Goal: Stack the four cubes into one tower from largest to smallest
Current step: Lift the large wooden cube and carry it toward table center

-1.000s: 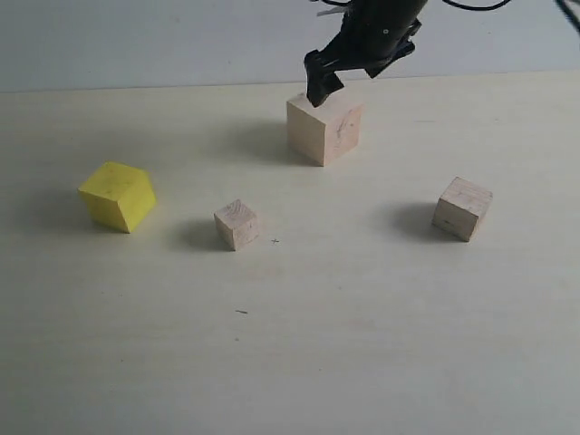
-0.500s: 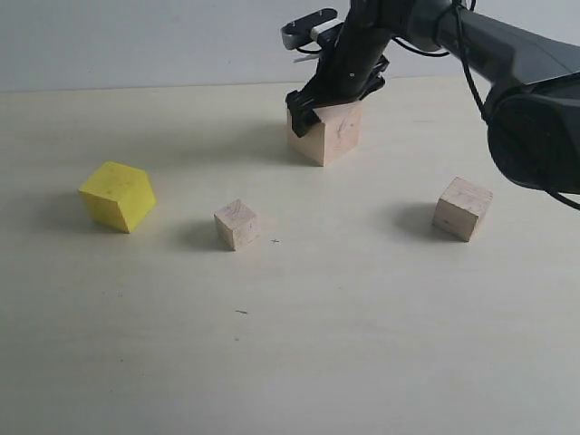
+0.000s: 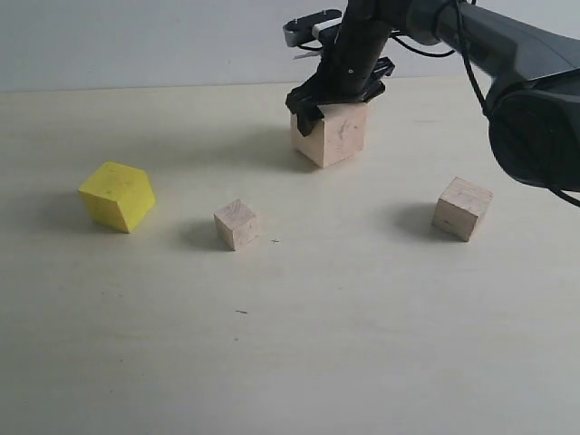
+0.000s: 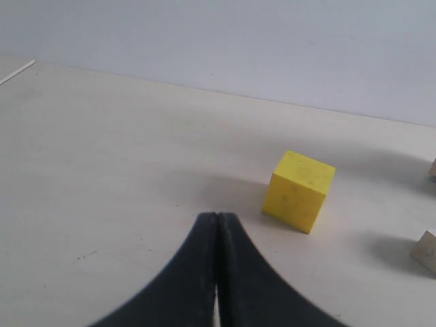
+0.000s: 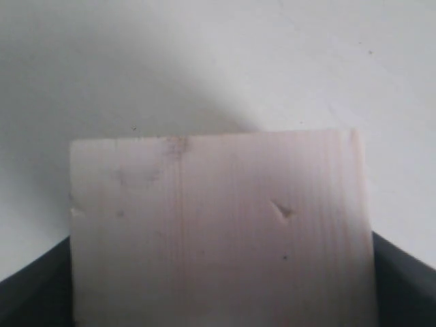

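Right gripper (image 3: 336, 101) is clamped over the top of the large cube (image 3: 333, 138) at the far middle of the table (image 3: 362, 326). Wrist view: one finger against each side face. Left gripper (image 4: 216, 219) is closed, tips meeting, holding nothing, near the yellow cube (image 4: 300, 191). Small cube (image 3: 236, 224) sits centre-left, medium cube (image 3: 462, 208) right. All four cubes well apart, none stacked.

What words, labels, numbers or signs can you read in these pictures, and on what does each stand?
None: no text is readable in any view.
The large cube shows only wood grain and smudges; the yellow cube, medium cube and small cube bear no writing.
The table bears only tiny dark specks.
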Controlling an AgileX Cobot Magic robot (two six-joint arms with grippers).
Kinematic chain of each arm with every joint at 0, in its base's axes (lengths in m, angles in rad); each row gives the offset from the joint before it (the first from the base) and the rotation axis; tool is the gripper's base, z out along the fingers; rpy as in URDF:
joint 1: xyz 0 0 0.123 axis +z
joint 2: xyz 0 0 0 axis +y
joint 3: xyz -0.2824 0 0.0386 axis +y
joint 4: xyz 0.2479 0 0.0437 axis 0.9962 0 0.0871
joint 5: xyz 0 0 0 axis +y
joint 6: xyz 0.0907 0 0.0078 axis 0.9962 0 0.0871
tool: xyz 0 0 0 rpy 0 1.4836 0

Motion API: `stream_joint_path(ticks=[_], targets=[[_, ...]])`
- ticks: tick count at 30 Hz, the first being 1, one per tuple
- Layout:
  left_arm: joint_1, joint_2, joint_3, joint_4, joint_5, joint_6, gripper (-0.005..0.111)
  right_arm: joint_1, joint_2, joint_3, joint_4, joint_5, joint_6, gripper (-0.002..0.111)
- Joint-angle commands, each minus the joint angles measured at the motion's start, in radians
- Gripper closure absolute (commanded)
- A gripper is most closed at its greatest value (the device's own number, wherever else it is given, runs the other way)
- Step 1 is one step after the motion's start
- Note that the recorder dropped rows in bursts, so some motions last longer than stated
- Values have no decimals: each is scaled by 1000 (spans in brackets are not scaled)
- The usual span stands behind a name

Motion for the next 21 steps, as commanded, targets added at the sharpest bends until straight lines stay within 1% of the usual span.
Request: stream_joint_path(ticks=[1, 7, 12, 16, 19, 21], targets=[[-2, -5, 4, -2, -9, -2, 107, 6, -69, -8, -16, 22, 101, 108], [-2, -5, 4, -2, -9, -2, 107, 38, -136, -3, -140, 62, 210, 108], [-2, -5, 4, -2, -9, -2, 107, 67, -183, -1, -154, 62, 274, 108], [-2, -5, 4, -2, -9, -2, 107, 103, -215, -1, -214, 62, 303, 108], [-2, -5, 4, -2, -9, -2, 107, 122, -249, 30, -253, 62, 351, 108], [-2, -5, 4, -2, -9, -2, 107, 125, -276, 80, -266, 62, 367, 108]])
